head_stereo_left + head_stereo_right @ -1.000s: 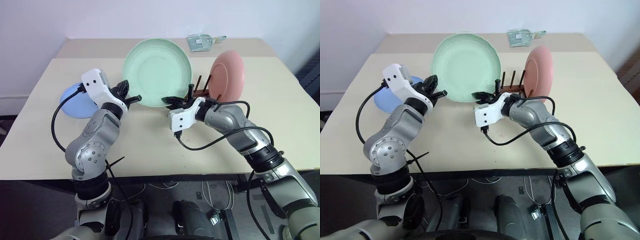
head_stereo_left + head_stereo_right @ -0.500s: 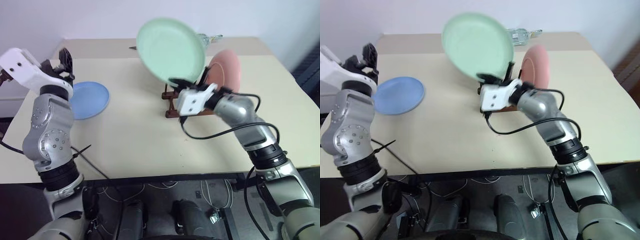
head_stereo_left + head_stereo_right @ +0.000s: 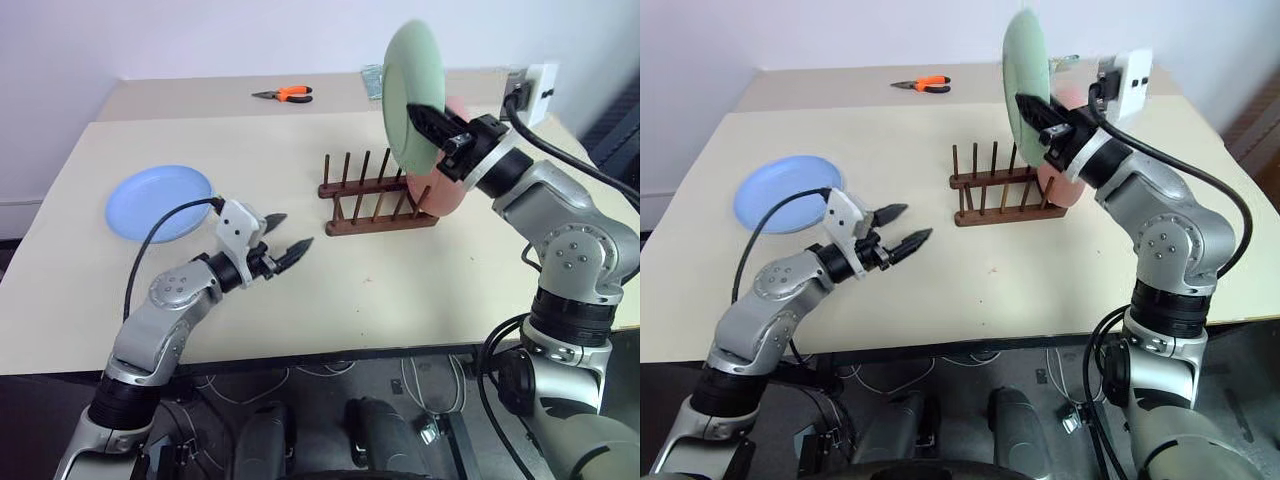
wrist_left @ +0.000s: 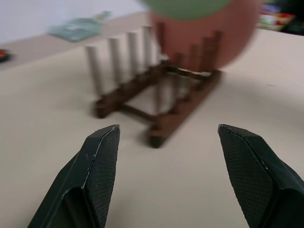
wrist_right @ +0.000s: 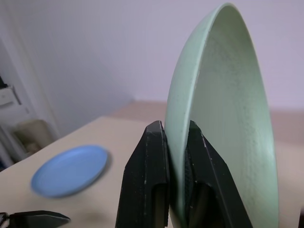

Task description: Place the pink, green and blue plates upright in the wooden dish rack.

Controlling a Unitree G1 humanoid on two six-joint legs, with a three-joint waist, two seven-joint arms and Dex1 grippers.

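Green plate [image 3: 408,92] edge-held, upper right, above the wooden dish rack [image 3: 375,195].
Right gripper [image 5: 175,142] pinches its rim; stiff, probably light and slippery. Left gripper [image 3: 287,238] spread wide, empty.

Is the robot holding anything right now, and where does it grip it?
Yes. The right claw is shut on the green plate, pinching its rim and holding it on edge above the wooden dish rack. The left claw is open and empty.
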